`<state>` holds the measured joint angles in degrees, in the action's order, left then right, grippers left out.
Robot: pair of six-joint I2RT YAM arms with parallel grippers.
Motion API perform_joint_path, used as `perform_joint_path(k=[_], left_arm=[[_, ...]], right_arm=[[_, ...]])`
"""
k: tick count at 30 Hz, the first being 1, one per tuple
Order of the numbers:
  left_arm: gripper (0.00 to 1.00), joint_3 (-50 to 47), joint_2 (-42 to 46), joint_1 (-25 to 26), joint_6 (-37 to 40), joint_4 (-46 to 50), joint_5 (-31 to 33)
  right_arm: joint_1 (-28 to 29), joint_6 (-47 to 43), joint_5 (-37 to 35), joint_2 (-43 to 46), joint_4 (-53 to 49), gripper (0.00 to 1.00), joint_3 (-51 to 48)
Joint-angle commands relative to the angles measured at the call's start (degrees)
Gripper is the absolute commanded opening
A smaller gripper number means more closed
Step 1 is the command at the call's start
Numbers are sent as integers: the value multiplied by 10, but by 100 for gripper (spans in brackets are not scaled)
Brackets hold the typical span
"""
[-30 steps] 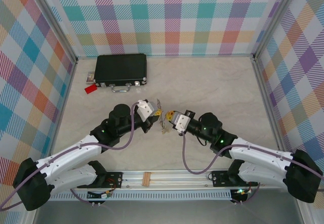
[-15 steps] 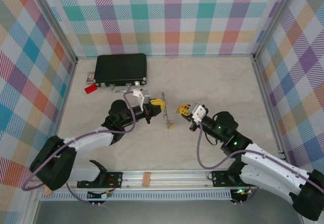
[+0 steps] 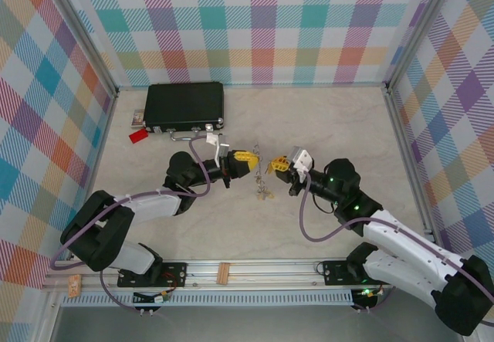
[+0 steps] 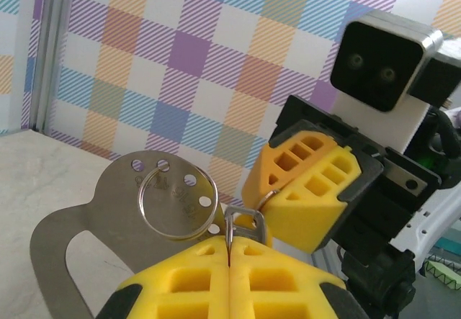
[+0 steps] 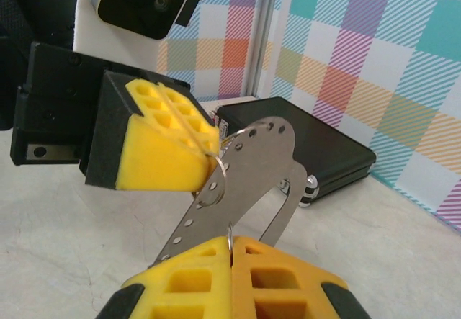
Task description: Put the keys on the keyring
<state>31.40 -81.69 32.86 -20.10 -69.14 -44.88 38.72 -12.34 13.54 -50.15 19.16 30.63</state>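
- We see the thin pale silver wire keyring held up off the pale stone-patterned table, in the gap between the two arms near the middle of the workspace.
- The left gripper has its yellow pads pressed together on a sliver of wire. The right gripper faces it tip to tip, its pads likewise closed on a separate thin bit of metal. We take only the left to be pinching the keyring.
- A flat steel plate with a row of small holes and a hooked cut-out hangs at the ring, which appears to pass through one of its holes.
- In the overhead view, a small cluster that we read as the tiny metal keys sits just below the grippers. It is too small for us to say whether any key is threaded.
- Our judgement is that threading is under way and not shown finished. The keys have yet to be seen riding on the loop.
- The flat black rectangular case with a silver handle lies closed at the far left, its contents hidden. A small red tag lies on the table near its front left corner.
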Motion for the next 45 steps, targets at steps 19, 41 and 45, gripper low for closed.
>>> perform_joint_path(k=[19,41,45], left_arm=[[0,9,33,-6,-4,-39,-33],[0,12,25,-6,-17,-50,-46],[0,11,27,-5,-17,-50,-46]], right_arm=[[-19,26,89,-29,-11,0,42],[-24,34,110,-50,-4,0,63],[-25,33,114,-52,-5,0,64]])
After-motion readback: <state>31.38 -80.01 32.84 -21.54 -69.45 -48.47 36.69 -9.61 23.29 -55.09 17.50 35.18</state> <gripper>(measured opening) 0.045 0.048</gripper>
